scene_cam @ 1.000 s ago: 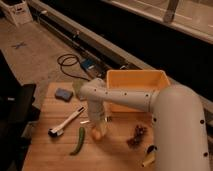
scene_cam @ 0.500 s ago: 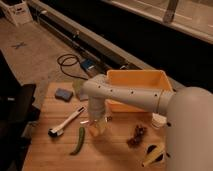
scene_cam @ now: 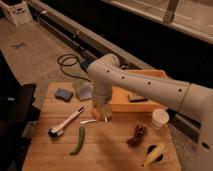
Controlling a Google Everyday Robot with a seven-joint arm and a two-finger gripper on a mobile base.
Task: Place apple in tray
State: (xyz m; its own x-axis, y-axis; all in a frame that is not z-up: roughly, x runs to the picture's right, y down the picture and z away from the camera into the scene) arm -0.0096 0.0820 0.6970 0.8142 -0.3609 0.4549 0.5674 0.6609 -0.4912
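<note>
The apple (scene_cam: pixel 103 115) is a small yellow-tan fruit below my gripper (scene_cam: pixel 102 113), on the wooden table (scene_cam: pixel 45 152). The gripper points down and is shut and empty, at the left front corner of the tray. The tray (scene_cam: pixel 150 76) is a yellow tub at the back right of the table, directly to the right of the gripper. My white arm reaches in from the right and passes over the tray, hiding part of it.
A dark flat object (scene_cam: pixel 137 98) lies in the tray. A white brush (scene_cam: pixel 67 123), a green pepper (scene_cam: pixel 77 142) and a blue sponge (scene_cam: pixel 63 93) lie to the left. Dark grapes (scene_cam: pixel 137 134), a white cup (scene_cam: pixel 160 118) and a banana lie to the right front.
The gripper has risen well off the table and has shut. The arm has shifted slightly towards the tray.
</note>
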